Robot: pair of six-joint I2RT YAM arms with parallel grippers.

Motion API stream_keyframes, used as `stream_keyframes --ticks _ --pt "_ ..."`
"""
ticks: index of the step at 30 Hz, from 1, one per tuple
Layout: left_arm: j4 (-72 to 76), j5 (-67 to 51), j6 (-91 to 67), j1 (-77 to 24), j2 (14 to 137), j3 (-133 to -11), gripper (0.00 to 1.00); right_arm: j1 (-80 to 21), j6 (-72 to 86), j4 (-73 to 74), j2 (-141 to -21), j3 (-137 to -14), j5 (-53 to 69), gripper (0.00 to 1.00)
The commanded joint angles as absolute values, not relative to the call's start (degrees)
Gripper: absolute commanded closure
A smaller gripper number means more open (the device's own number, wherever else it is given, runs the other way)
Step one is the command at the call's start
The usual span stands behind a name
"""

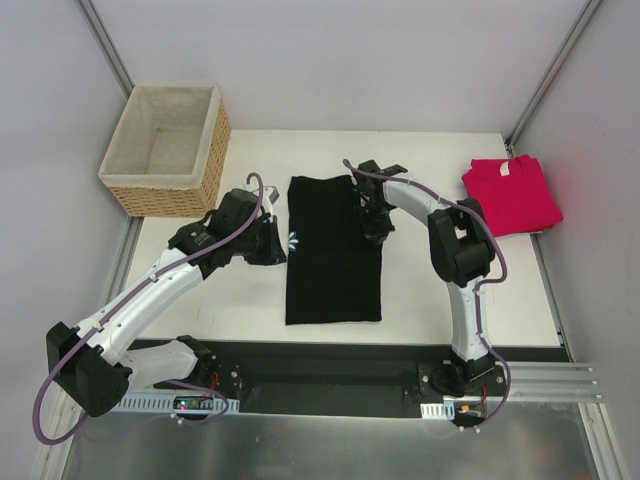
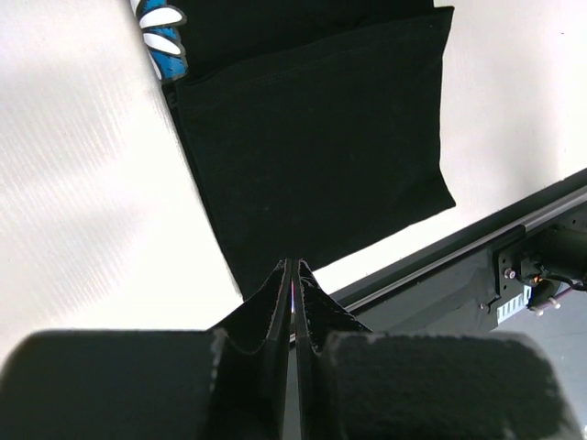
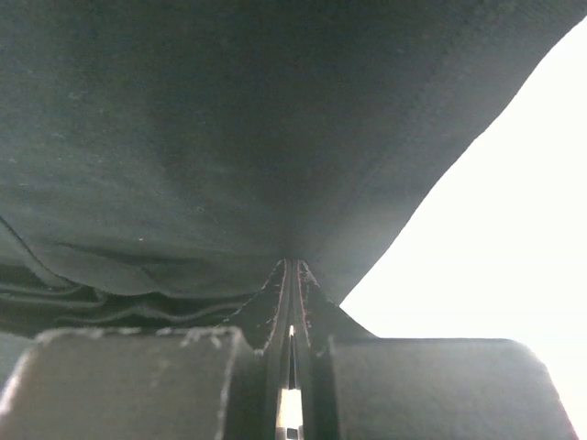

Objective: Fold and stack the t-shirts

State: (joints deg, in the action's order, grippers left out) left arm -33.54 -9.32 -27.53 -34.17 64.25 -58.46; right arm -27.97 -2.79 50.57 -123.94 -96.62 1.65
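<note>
Two shirts: black shirt [image 1: 334, 280], red shirt [image 1: 510, 195]; one basket [image 1: 165, 190].

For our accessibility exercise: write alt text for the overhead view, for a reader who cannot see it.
A black t-shirt, folded into a long strip, lies flat in the middle, with the right claw at its right edge and the left claw beside its left edge. A folded red t-shirt lies at far right, a wicker basket at far left.

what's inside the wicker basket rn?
Only the pale cloth lining shows inside the wicker basket; nothing lies on the part in view. The inner face of its near wall is hidden behind the rim.
</note>
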Motion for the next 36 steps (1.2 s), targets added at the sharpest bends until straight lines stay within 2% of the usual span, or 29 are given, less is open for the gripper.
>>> stream_keyframes --ticks 1,8,14,19,25,30,36 --pt "-35.1 -7.5 -28.1 -34.5 63.5 -60.7 0.98 -28.1 -3.7 51.9 -120.8 -92.8 -1.8 0.99" --pt "-35.8 -7.6 -28.8 -34.5 64.0 -60.4 0.99 -28.0 -5.1 51.2 -118.9 -89.0 -5.3 0.99" --pt "-35.8 -8.8 -28.1 -34.5 64.4 -60.9 0.98 -27.9 -5.6 47.7 -114.4 -88.5 -0.6 0.99" --pt "-34.1 -10.6 -29.5 -34.9 66.4 -57.3 1.00 -28.3 -4.5 45.6 -103.4 -87.2 3.2 0.99" --pt "-28.0 -12.2 -31.9 -37.5 67.6 -50.2 1.00 -31.5 2.1 44.1 -91.3 -79.1 9.9 0.99" --pt "-21.8 -12.6 -33.3 -39.6 71.3 -45.8 1.00 -36.7 9.1 40.0 -87.0 -66.7 13.7 0.99" --pt "-12.3 -12.4 -34.3 -41.4 76.9 -42.2 1.00 -41.3 12.0 38.1 -84.5 -62.0 12.0 0.99"
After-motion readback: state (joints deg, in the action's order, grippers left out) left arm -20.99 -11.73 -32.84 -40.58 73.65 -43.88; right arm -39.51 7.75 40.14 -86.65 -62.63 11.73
